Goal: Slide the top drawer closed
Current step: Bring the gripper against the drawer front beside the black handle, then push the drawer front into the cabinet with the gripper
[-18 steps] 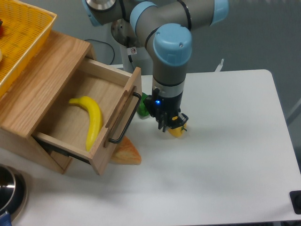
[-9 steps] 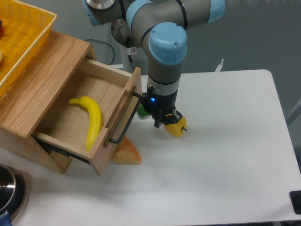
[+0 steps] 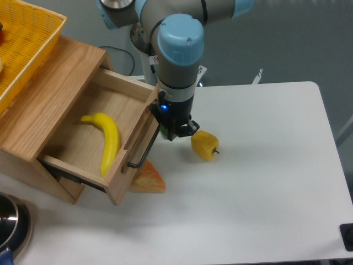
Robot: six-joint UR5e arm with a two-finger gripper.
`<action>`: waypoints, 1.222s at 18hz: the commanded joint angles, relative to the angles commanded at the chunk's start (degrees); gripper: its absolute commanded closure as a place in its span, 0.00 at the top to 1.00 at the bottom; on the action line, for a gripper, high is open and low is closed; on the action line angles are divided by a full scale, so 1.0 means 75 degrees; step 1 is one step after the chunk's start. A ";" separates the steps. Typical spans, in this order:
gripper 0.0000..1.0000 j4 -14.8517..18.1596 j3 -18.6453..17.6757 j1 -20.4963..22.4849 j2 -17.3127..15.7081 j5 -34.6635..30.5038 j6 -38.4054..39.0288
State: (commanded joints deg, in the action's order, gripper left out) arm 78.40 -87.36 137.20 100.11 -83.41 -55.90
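Note:
The top drawer (image 3: 88,144) of the light oak cabinet stands pulled out, with a yellow banana (image 3: 107,139) lying inside. Its front panel carries a long black bar handle (image 3: 146,146) and a wooden strip. My gripper (image 3: 175,134) hangs just right of the handle's upper end, close to the drawer front. Its fingers look close together with nothing between them. Whether it touches the handle is hard to tell.
A yellow bell pepper (image 3: 205,146) lies on the white table right of the gripper. A piece of toast (image 3: 148,180) sits under the drawer's front corner. A yellow basket (image 3: 22,41) rests on the cabinet top. A metal bowl (image 3: 12,223) is at the lower left.
My gripper has moved left from above the yellow pepper toward the drawer front. The pepper is now uncovered on the table. The drawer has not moved.

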 joint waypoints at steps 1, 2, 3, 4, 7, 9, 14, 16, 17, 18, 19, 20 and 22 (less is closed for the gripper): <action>0.00 0.0000 0.0000 0.0000 0.0000 0.0000 0.0000; 0.00 0.0000 0.0000 0.0000 0.0000 0.0000 0.0000; 0.00 0.0000 0.0000 0.0000 0.0000 0.0000 0.0000; 0.00 0.0000 0.0000 0.0000 0.0000 0.0000 0.0000; 0.00 0.0000 0.0000 -0.0047 0.0000 0.0000 0.0000; 0.00 0.0047 0.0000 -0.0117 0.0012 0.0000 0.0000; 0.00 0.0199 0.0000 -0.0187 -0.0012 0.0000 0.0000; 0.00 0.0234 0.0000 -0.0269 0.0000 0.0000 0.0000; 0.00 0.0269 0.0000 -0.0281 0.0000 0.0000 0.0000; 0.00 0.0281 0.0000 -0.0281 0.0000 0.0000 0.0000; 0.00 0.0304 0.0000 -0.0328 0.0000 0.0000 0.0000; 0.00 0.0328 0.0000 -0.0398 0.0000 0.0000 0.0000; 0.00 0.0398 0.0000 -0.0457 -0.0012 0.0000 0.0000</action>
State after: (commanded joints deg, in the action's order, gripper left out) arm 81.38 -87.36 133.77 100.02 -83.41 -55.90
